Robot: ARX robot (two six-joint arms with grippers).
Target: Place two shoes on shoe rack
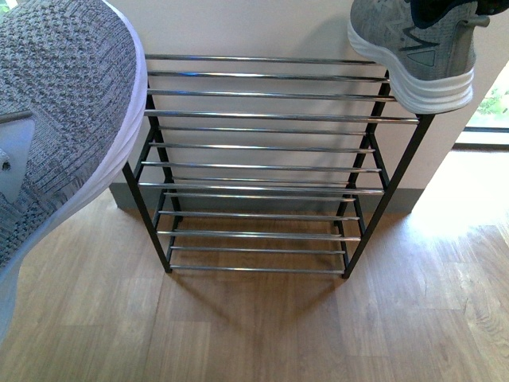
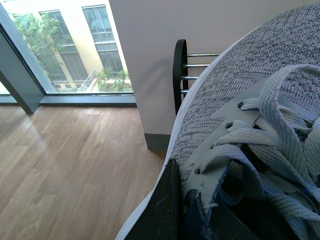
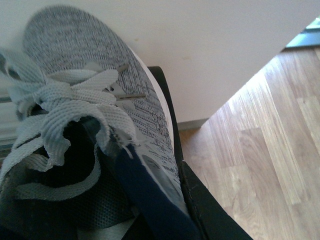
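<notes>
The left gripper (image 2: 192,220) pinches the left sneaker (image 1: 56,119) by its collar, aloft near-left of the shoe rack (image 1: 262,114), and the right gripper (image 3: 165,210) likewise holds the right sneaker (image 1: 417,48) above its top-right corner, both shoes seeming light, soft-knit and stiff-soled.

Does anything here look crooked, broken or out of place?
Nothing broken. The shoe rack stands straight, bars bare. Only oddity: both shoes hang in mid-air, left shoe close to the camera, right shoe by the rack's top corner.
</notes>
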